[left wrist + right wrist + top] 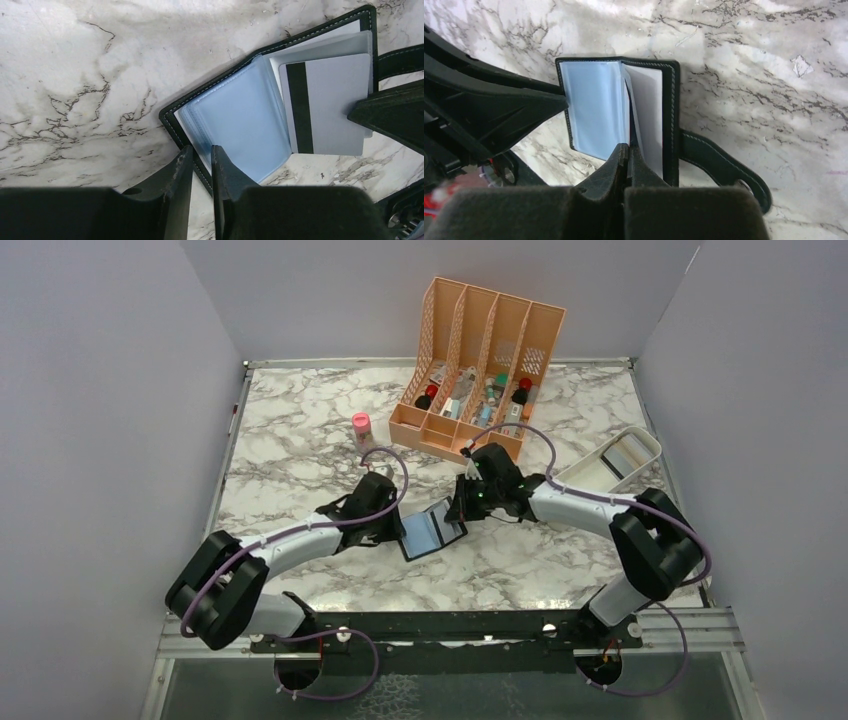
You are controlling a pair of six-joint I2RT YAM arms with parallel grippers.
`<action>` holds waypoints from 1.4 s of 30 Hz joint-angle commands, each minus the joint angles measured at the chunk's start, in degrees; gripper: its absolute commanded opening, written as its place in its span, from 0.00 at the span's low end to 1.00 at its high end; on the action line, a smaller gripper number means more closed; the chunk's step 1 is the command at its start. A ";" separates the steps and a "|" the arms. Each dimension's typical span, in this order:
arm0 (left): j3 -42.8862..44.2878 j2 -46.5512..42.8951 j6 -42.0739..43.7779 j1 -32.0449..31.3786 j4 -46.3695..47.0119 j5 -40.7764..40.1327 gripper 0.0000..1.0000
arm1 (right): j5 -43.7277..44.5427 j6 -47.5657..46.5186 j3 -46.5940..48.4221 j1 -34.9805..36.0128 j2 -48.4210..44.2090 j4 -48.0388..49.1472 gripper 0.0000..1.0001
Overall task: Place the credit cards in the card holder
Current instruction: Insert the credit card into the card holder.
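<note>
While the left fingers (177,175) close around the edge of the open card holder (235,125), the right fingers (616,165) grip a credit card (332,105) seemingly only partly inserted.

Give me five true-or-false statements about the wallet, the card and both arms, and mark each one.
1. The wallet lies open on the table. True.
2. The organiser stands at the back of the table, beyond the wallet. True.
3. The right fingers pinch a grey card with a black stripe. True.
4. That card sits in the organiser. False: it lies over the open wallet.
5. The left fingers are spread wide open. False: they are closing around the wallet's edge.
</note>
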 commanded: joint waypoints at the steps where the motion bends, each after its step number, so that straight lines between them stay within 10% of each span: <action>1: 0.04 1.76 0.88 -0.03 1.18 -3.06 0.21 | 0.88 -3.57 3.50 -0.38 3.65 -1.46 0.01; 42: 7.90 10.59 5.23 0.12 -3.98 -9.38 0.16 | -3.20 4.01 -3.58 -3.10 -0.29 9.03 0.01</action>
